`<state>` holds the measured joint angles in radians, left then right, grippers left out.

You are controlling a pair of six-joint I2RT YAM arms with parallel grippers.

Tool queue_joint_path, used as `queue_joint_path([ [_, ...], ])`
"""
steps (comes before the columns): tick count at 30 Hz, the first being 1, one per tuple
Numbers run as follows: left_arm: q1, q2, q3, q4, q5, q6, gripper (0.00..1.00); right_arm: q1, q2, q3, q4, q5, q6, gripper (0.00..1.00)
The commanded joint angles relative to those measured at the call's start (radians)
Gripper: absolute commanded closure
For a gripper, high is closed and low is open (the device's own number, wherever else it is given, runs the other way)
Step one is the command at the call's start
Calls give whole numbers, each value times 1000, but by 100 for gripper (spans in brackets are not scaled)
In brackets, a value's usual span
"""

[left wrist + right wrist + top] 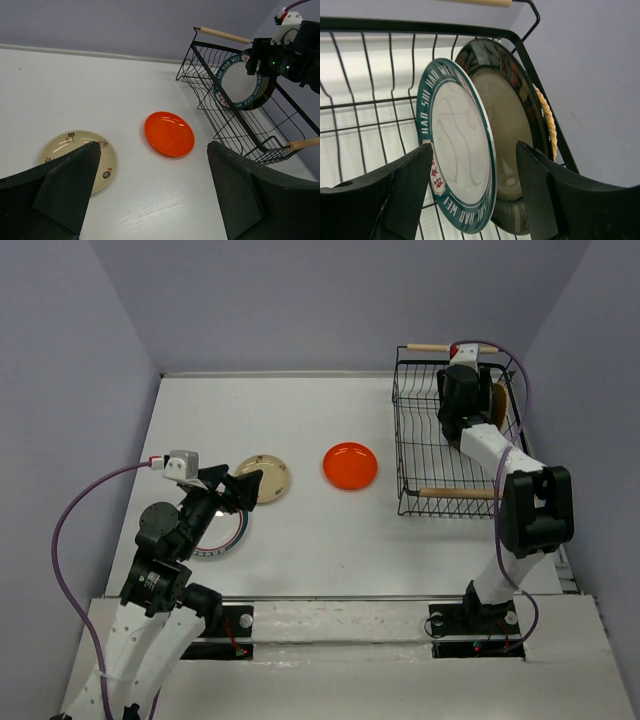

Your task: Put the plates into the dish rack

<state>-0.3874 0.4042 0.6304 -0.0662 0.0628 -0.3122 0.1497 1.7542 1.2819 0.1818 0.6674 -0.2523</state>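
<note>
The black wire dish rack stands at the back right. Three plates stand on edge in it: the white plate with the dark-blue lettered rim, the dark-rimmed cream plate behind it, and the woven tan plate at the wall. My right gripper is open inside the rack, its fingers straddling the lettered plate's edge. On the table lie the small beige plate, the orange-red plate and the teal-pink-rimmed plate, which is partly under my left arm. My left gripper hovers open and empty over the edge of the beige plate.
The rack's two wooden handles run along its near and far sides. Grey walls close the table at the back and both sides, and the rack sits close to the right wall. The beige plate's edge lies under my left gripper.
</note>
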Motion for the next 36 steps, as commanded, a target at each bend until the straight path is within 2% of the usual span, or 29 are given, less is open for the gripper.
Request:
queue_joint_path([
  [1, 15, 19, 0, 40, 3, 4, 1, -9, -127, 82, -93, -61, 154, 26],
  [4, 22, 31, 2, 40, 11, 5, 1, 37, -192, 102, -166, -165, 244, 25],
  [6, 33, 35, 3, 42, 14, 4, 1, 76, -229, 94, -179, -287, 306, 25],
  [12, 68, 57, 6, 43, -18, -5, 1, 327, -285, 37, -171, -595, 508, 25],
  [15, 90, 65, 11, 36, -52, -16, 1, 465, -269, -35, -55, -698, 648, 25],
  [19, 127, 65, 18, 5, -245, -56, 1, 620, -190, -133, 83, -689, 884, 33],
  [23, 148, 73, 22, -15, -336, -99, 1, 751, -67, -161, 188, -615, 978, 35],
  [31, 156, 87, 23, -6, -282, -84, 1, 898, 247, -52, 272, -660, 1165, 35],
  [36, 156, 84, 23, -6, -270, -74, 1, 923, 381, -23, 363, -724, 1255, 38],
])
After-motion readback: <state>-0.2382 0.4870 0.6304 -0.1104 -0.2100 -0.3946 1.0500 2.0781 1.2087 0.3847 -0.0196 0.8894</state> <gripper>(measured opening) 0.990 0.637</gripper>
